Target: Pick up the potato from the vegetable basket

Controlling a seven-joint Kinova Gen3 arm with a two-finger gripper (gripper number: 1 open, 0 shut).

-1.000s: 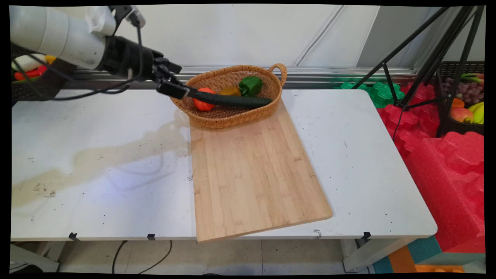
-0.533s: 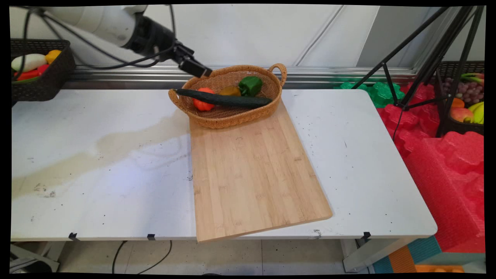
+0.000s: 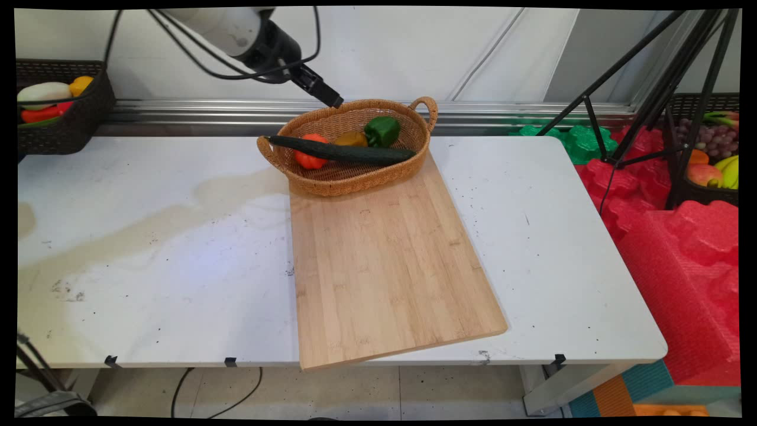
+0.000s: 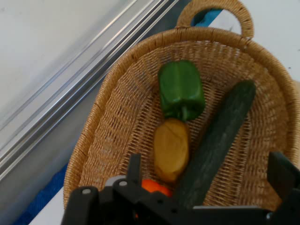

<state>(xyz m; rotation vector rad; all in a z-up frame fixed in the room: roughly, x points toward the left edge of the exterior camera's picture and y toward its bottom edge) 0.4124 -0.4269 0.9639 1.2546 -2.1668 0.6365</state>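
Here, gripper (image 3: 334, 102) (fingers apart, empty) above 1 basket (image 3: 307, 180) w/ 1 cucumber (image 3: 349, 154), 1 potato (image 4: 171, 149), 2 peppers (image 3: 382, 130).

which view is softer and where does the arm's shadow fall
Hand view: soft throughout, the tool at the bottom edge, open; the green pepper, potato and cucumber in the basket stay readable. Main view: crisp, with a faint brownish shadow across the table left of the cutting board.
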